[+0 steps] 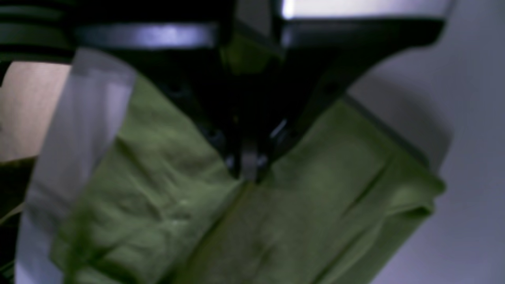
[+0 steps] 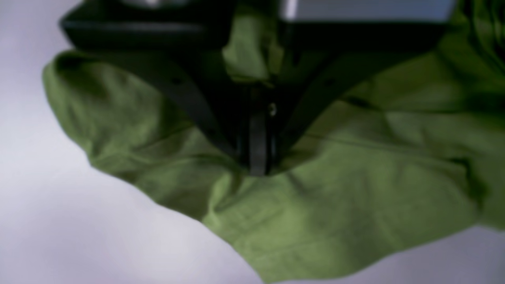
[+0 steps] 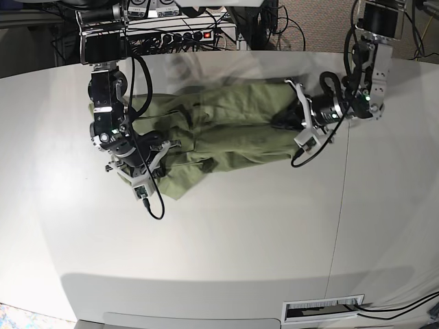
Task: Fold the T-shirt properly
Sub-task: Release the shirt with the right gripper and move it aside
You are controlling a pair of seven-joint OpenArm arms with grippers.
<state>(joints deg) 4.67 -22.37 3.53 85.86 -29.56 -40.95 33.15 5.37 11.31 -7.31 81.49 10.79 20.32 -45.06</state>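
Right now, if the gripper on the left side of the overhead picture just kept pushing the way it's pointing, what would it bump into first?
That is the right gripper, shut on the T-shirt. It already touches that cloth, so it would meet the shirt first, then probably the table underneath, though depth is hard to judge.

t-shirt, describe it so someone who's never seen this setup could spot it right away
Look at the wide pale table and go to its far half, between the two black arms. The T-shirt is the rumpled olive-green cloth stretched sideways there, pinched at one end by the left gripper and at the other by the right gripper, jaws closed. It is the only soft, coloured thing among grey surface and black hardware.
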